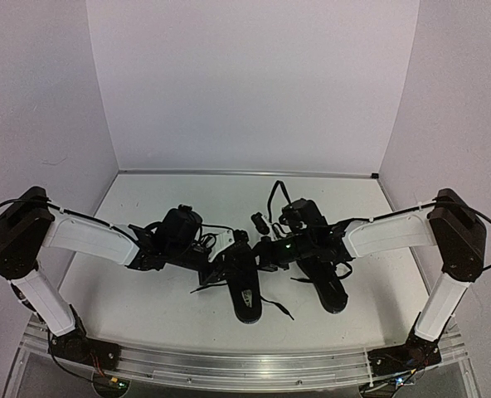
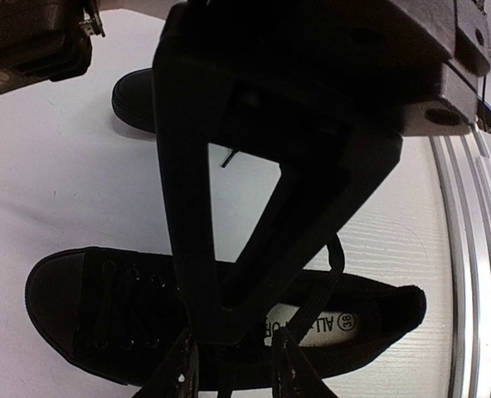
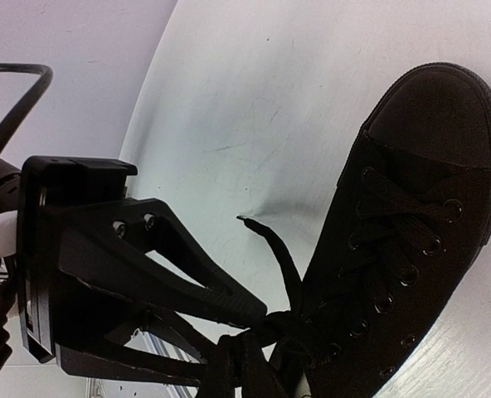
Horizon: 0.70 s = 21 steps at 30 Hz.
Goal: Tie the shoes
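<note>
Two black shoes lie side by side on the white table. The left shoe shows a white insole label, with its heel toward the near edge. The right shoe lies beside it, and its toe shows in the left wrist view. My left gripper is over the left shoe, open by a black lace that loops over the shoe's opening. My right gripper is shut on a bunch of laces at the tongue of that shoe. One loose lace end sticks up.
An aluminium rail runs along the near edge and also shows in the left wrist view. White walls close in the table at the left, back and right. A thin lace end trails on the table between the shoes.
</note>
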Tool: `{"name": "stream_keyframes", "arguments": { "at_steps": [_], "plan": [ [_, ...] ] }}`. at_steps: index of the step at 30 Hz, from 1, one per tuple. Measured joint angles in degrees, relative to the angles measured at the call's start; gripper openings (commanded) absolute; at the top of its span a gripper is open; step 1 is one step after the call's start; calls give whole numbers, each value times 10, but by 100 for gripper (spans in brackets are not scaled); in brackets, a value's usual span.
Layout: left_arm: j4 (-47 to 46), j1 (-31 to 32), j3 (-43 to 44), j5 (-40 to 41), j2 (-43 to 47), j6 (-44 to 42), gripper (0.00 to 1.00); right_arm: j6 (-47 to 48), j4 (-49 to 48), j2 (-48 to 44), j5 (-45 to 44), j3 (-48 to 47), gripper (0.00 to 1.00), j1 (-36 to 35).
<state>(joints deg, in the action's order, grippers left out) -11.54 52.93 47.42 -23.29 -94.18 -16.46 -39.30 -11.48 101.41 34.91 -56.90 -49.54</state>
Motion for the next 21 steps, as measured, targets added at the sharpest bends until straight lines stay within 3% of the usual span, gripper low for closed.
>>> {"name": "stream_keyframes", "arguments": {
  "at_steps": [7, 21],
  "plan": [
    [-26, -1, 0, -4, -17, 1, 18, -8, -1, 0, 6, 0, 9, 0],
    [-51, -1, -1, 1, -23, 5, 7, -24, -9, -51, 5, 5, 41, 1]
  ]
}}
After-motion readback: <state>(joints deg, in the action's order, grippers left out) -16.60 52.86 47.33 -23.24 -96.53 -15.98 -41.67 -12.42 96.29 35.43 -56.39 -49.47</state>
